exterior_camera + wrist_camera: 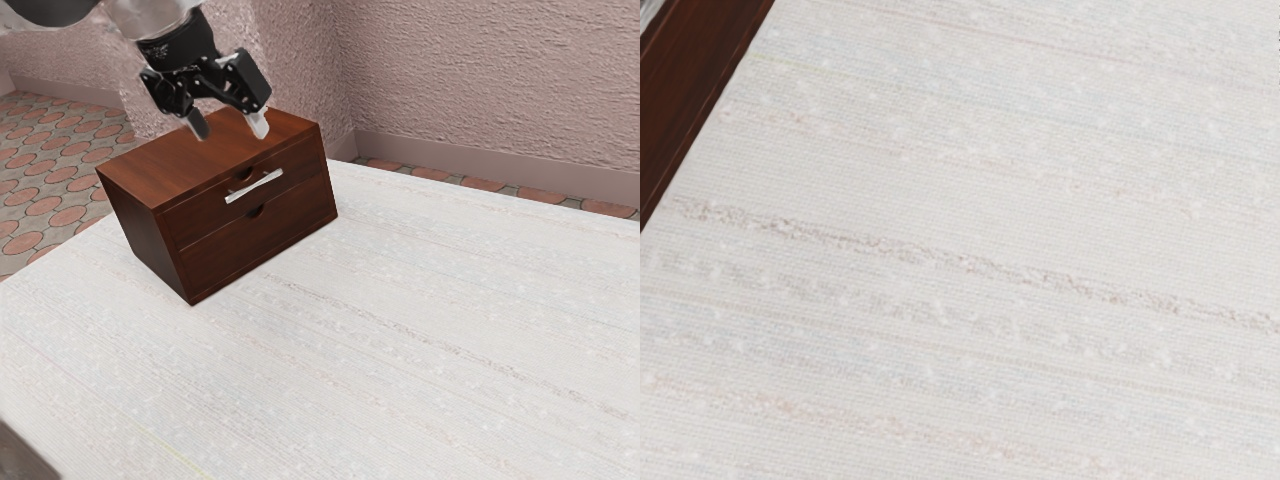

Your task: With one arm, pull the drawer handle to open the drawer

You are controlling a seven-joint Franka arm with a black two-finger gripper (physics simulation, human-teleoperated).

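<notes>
Silver drawer handle (254, 185) is not yet grasped; the drawer (200, 222) is shut; the gripper (230, 123) is held spread above.

On table (450, 330), toward exterior view's left: cabinet (190, 162); on its front, handle (254, 186); above its top, gripper (229, 124).

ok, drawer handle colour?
The handle is silvery white, on a dark reddish-brown drawer front; exterior view shows it best.

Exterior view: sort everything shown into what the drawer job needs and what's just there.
Job: dark brown wooden drawer cabinet; its silver bar handle; black two-finger gripper, open above the cabinet.
Just there: white textured table; tiled floor; pink rough wall.
</notes>
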